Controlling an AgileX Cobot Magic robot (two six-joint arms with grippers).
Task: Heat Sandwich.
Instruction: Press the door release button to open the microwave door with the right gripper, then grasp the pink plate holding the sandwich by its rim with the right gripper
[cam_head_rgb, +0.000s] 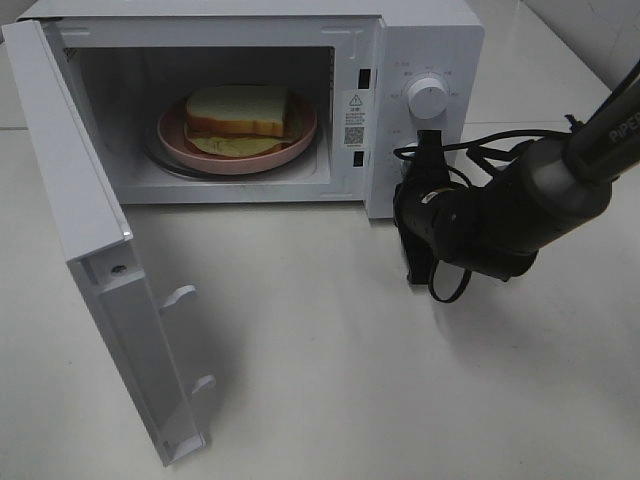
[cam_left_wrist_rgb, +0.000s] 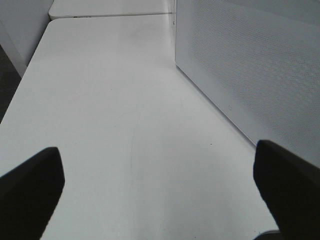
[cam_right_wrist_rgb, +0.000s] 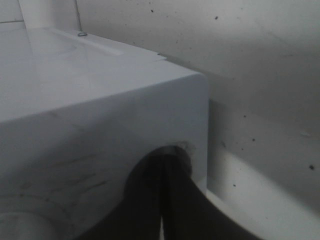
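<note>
The sandwich (cam_head_rgb: 240, 112) lies on a round pink plate (cam_head_rgb: 172, 137) inside the white microwave (cam_head_rgb: 425, 45), whose door (cam_head_rgb: 85, 190) stands swung wide to the left. My right gripper (cam_head_rgb: 416, 270) points forward at the microwave's lower right corner, below the dial (cam_head_rgb: 428, 97), and its jaws are shut with nothing in them. In the right wrist view its dark fingers (cam_right_wrist_rgb: 150, 210) press together close against the microwave's white corner (cam_right_wrist_rgb: 190, 100). My left gripper (cam_left_wrist_rgb: 157, 165) is open over bare table beside a dotted white microwave panel (cam_left_wrist_rgb: 250, 65); it holds nothing.
Black cables (cam_head_rgb: 480, 150) loop from the right arm (cam_head_rgb: 540, 190) near the control panel. The open door juts toward the table's front left. White table (cam_head_rgb: 330, 340) spreads in front of the oven.
</note>
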